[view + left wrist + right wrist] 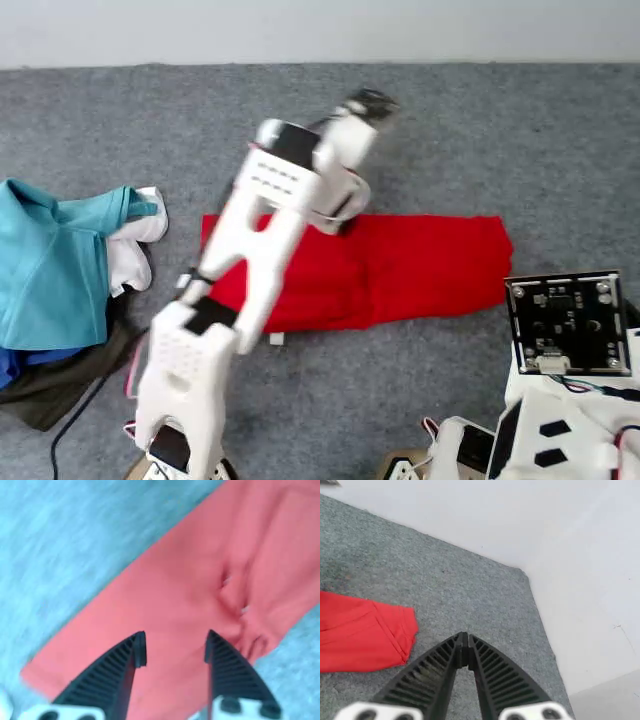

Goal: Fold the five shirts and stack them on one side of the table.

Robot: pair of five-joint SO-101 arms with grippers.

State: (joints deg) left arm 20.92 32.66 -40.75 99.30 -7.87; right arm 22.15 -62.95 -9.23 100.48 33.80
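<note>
The left gripper (175, 647) stood released, its two dark ribbed fingers (122, 662) spread apart with nothing between them. It hung just above the red shirt (200, 590), whose cloth lay under the gap and under both fingertips; the tips were clear of the fabric. A small pucker of folds sat in the cloth just beyond the gripper. In the high view the left arm (250, 260) stretched from the near edge out across the shirt's left half.

The right gripper (466, 650) was clenched, fingers pressed together on nothing. It was over bare mat, with one end of the red shirt (365, 635) off to the side, apart from it. The right arm (570, 400) sat drawn back at the near right corner.

The red shirt (420, 265) lay as a long folded band across the middle of the table. Close beside it, at the left edge, a loose heap held a teal shirt (50, 260), a white one (130, 250), a blue one (20, 365) and a dark one (50, 395), none folded.

The table wore a grey carpet-like mat (500, 130). Past its far edge ran a plain white surface (320, 30).
</note>
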